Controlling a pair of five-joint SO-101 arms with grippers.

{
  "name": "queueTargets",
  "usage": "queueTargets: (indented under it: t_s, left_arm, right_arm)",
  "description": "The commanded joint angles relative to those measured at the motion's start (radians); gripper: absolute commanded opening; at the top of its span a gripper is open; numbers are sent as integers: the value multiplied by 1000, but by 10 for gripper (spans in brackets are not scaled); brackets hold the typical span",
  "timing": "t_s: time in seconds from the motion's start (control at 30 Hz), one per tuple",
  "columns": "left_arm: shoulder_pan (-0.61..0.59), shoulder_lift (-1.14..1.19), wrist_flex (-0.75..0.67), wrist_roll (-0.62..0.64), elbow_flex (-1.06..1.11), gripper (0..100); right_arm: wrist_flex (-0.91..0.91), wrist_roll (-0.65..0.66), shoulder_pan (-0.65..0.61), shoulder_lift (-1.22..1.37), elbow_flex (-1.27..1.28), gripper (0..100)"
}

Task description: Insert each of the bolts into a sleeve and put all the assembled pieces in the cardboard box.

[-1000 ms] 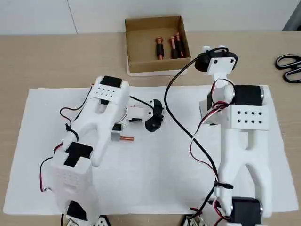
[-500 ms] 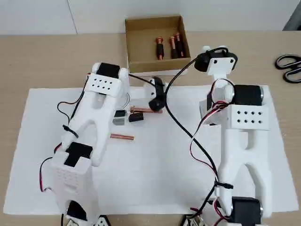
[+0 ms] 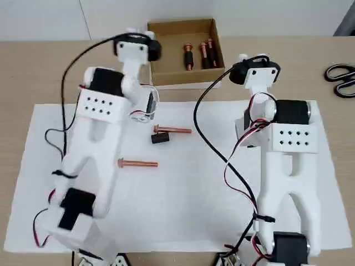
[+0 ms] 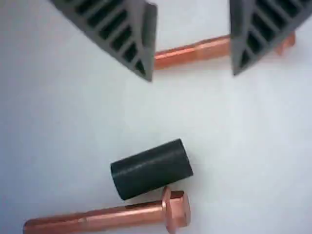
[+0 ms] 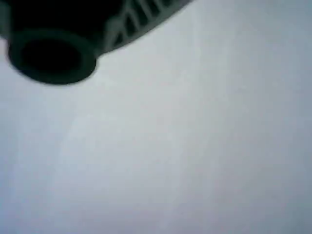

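Note:
Two copper bolts and one black sleeve lie loose on the white sheet. One bolt (image 3: 173, 130) (image 4: 105, 218) rests with its head beside the sleeve (image 3: 161, 138) (image 4: 151, 168). The other bolt (image 3: 137, 163) (image 4: 195, 51) lies apart, nearer the table's front. My left gripper (image 4: 192, 70) hangs open above the sheet with nothing between its fingers (image 4: 117, 34). My right gripper (image 5: 97, 24) is low over the sheet, shut on a second black sleeve (image 5: 51, 61) seen end-on. The cardboard box (image 3: 158, 52) at the back holds three assembled pieces (image 3: 201, 54).
The right arm (image 3: 288, 138) stands over the right half of the white sheet (image 3: 183, 210). Black scissors (image 3: 341, 78) lie on the bare table at the far right. The left arm's wrist (image 3: 136, 50) reaches up beside the box's left wall.
The left arm has swung back and up toward the left of the box, uncovering the bolt and sleeve at mid-sheet. The right arm has not moved.

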Motion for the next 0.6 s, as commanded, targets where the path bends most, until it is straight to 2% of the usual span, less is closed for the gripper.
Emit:
queueTargets:
  t_s: [0.0, 0.13, 0.27, 0.5, 0.57]
  left_arm:
    - [14, -144, 14, 176, 117, 101]
    - [74, -189, 15, 305, 272, 101]
    - [77, -189, 9, 468, 398, 101]
    - [75, -190, 9, 422, 478, 100]
    - [74, -189, -9, 470, 484, 100]
  right_arm:
    - [7, -11, 1, -48, -11, 4]
    - [7, -12, 1, -48, -11, 4]
    - [7, -14, -4, -48, -11, 4]
    - [8, -14, -5, -48, -8, 4]
    - [8, -14, -4, -48, -8, 4]
